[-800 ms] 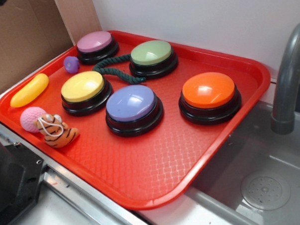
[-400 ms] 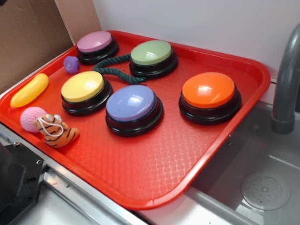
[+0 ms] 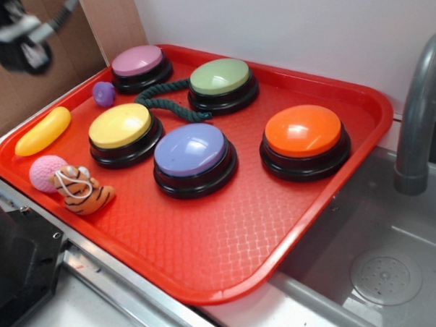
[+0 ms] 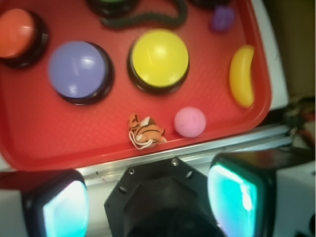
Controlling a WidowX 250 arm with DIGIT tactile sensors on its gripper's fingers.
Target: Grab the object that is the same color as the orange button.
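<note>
The object, a small orange tiger toy point(image 3: 82, 191) with dark stripes, lies near the front left edge of the red tray point(image 3: 229, 243), just beside a pink ball point(image 3: 46, 171). The orange button point(image 3: 304, 139) stands on the tray's right side. My gripper point(image 3: 23, 50) hangs blurred at the top left, high above the tray's left end and well apart from the tiger. In the wrist view the tiger point(image 4: 145, 132) lies ahead and below, and the orange button point(image 4: 17, 34) is at the upper left. The gripper point(image 4: 150, 205) is open, its cyan pads point(image 4: 237, 197) far apart with nothing between them.
Yellow point(image 3: 122, 131), purple point(image 3: 194, 156), green point(image 3: 222, 82) and pink point(image 3: 138, 65) buttons share the tray with a green rope point(image 3: 168, 106), a yellow banana toy point(image 3: 43, 130) and a small purple piece point(image 3: 103, 92). A grey faucet point(image 3: 419, 118) and sink point(image 3: 381, 258) are to the right. Cardboard point(image 3: 53, 26) stands behind.
My gripper has come into the exterior view at the top left, where only a dark sliver showed before. Nothing on the tray has moved.
</note>
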